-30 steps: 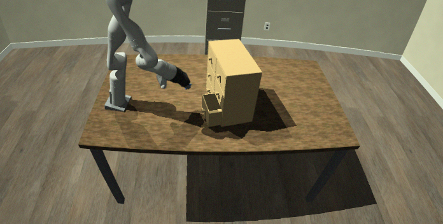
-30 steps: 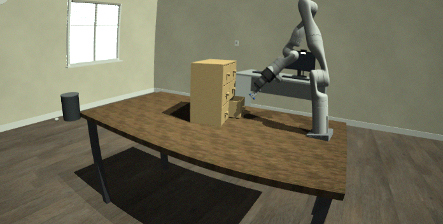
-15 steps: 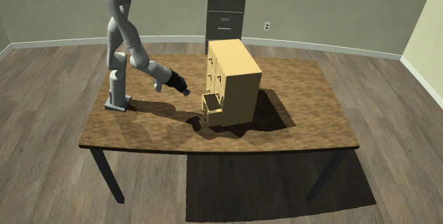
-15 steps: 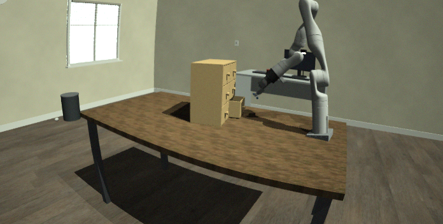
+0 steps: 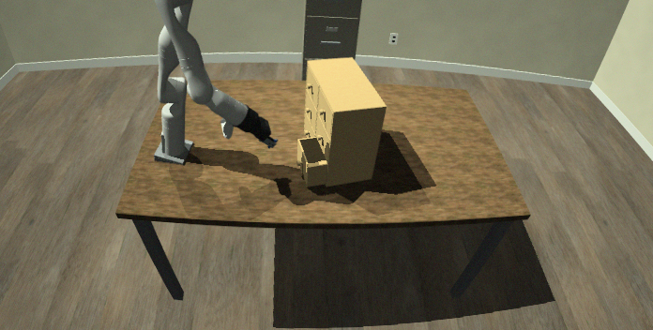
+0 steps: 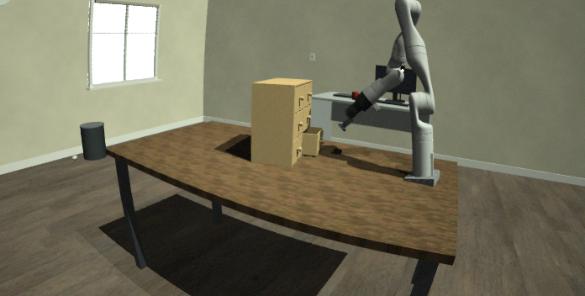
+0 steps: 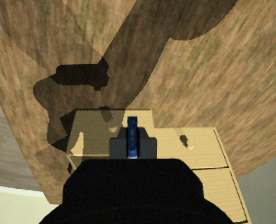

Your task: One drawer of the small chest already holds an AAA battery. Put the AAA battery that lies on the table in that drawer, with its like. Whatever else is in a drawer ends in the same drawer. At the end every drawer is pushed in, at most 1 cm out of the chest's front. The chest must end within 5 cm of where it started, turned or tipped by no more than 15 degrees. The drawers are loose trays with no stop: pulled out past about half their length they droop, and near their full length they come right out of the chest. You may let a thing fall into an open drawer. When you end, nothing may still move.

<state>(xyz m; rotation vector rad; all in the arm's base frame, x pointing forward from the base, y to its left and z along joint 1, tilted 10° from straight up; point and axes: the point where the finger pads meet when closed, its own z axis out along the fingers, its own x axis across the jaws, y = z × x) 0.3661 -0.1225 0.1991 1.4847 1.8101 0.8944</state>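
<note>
The small tan chest (image 5: 342,117) stands on the table; it also shows in the exterior view (image 6: 281,119). Its bottom drawer on the side facing the arm's base is pulled partly out, and it shows in the exterior view (image 6: 313,140) and in the wrist view (image 7: 98,136). The other drawers are pushed in. My gripper (image 5: 270,141) hangs in the air a little to the left of the open drawer and above it, tilted towards the chest. It is shut on the blue AAA battery (image 7: 132,137), whose tip also shows in the exterior view (image 6: 342,126). I cannot tell what lies inside the drawer.
A dark filing cabinet (image 5: 334,14) stands behind the table. A grey bin (image 6: 93,140) stands on the floor, and a desk with a monitor (image 6: 378,105) stands behind the arm. The arm's base (image 5: 173,152) is at the table's left end.
</note>
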